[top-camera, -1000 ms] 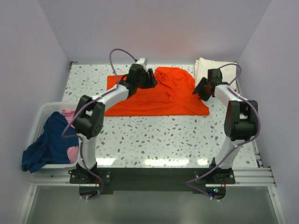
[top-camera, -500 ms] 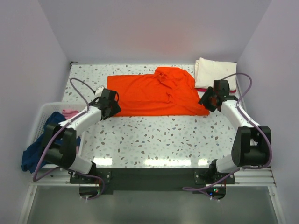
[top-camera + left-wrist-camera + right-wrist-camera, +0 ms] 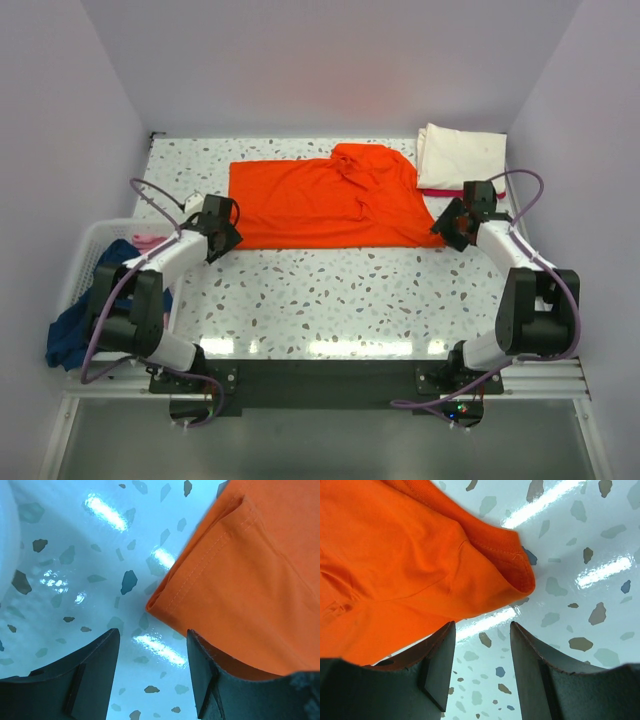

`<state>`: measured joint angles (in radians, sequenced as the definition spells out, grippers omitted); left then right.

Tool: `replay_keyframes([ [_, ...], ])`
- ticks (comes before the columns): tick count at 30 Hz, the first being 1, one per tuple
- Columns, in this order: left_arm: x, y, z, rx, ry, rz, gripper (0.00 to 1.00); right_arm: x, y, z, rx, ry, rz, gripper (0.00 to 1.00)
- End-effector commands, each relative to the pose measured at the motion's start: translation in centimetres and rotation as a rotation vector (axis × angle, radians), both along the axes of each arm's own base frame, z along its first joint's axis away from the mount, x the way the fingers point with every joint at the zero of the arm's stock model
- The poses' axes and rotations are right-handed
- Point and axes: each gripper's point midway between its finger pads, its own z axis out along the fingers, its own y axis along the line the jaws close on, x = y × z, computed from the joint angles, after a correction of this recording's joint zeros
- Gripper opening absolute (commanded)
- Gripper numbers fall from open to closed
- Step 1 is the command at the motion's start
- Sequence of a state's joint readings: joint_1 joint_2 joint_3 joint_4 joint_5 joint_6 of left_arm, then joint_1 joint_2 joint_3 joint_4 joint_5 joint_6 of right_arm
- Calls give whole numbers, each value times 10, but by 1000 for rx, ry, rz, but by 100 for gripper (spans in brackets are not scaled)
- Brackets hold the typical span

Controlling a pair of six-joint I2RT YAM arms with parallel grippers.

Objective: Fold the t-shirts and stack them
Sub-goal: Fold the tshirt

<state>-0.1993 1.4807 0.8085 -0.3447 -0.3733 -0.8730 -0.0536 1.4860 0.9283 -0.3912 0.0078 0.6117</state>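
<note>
Surface: speckled table (image 3: 330, 300).
Orange t-shirt (image 3: 320, 205): spread flat across the table's far half (rumpled toward its far right).
Left gripper (image 3: 152, 645): jaws wide, holding nothing, at the shirt's near-left corner.
Right gripper (image 3: 482, 635): jaws apart, holding nothing, at the near-right corner.

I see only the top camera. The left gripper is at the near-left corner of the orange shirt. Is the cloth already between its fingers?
Observer: No. In the left wrist view the left gripper is open. The corner of the orange t-shirt ends just ahead of the gap, and only speckled table shows inside it.
Operator: And the right side?
Observer: The right gripper is open too. The shirt's other near corner lies just ahead of its gap, not pinched.
Operator: Is that corner one layer?
Observer: It looks like two. The right wrist view shows a stitched hem gaping slightly at the tip.
</note>
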Motion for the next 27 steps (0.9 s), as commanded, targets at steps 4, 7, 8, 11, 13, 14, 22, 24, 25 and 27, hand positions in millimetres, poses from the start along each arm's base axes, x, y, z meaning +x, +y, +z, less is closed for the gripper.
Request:
replay_keyframes([
  [4,22,-3,-2,-24,-40,45,57,3,-5,-4,4,-17,-14,51],
  [7,22,0,-6,-16,-34,66,57,3,-7,-6,4,-13,-20,51],
  [8,22,1,-8,-14,-31,70,57,3,-8,-8,5,-12,-21,51],
  [11,27,0,-9,-20,-45,78,54,3,-9,-11,7,-9,-28,52],
  [13,30,0,-7,-19,-55,84,53,3,-9,-14,7,-5,-30,52],
  [14,31,0,-7,-18,-56,88,51,3,-9,-15,10,-2,-31,54],
  [22,40,2,-6,1,-71,90,34,-1,-13,-23,2,12,-63,59],
  [24,41,2,-6,0,-73,86,28,-2,-16,-26,0,17,-73,59],
  [25,43,1,-5,0,-76,84,25,-2,-17,-28,-1,18,-83,59],
  [27,43,1,-7,0,-72,80,20,-2,-20,-33,0,31,-94,56],
])
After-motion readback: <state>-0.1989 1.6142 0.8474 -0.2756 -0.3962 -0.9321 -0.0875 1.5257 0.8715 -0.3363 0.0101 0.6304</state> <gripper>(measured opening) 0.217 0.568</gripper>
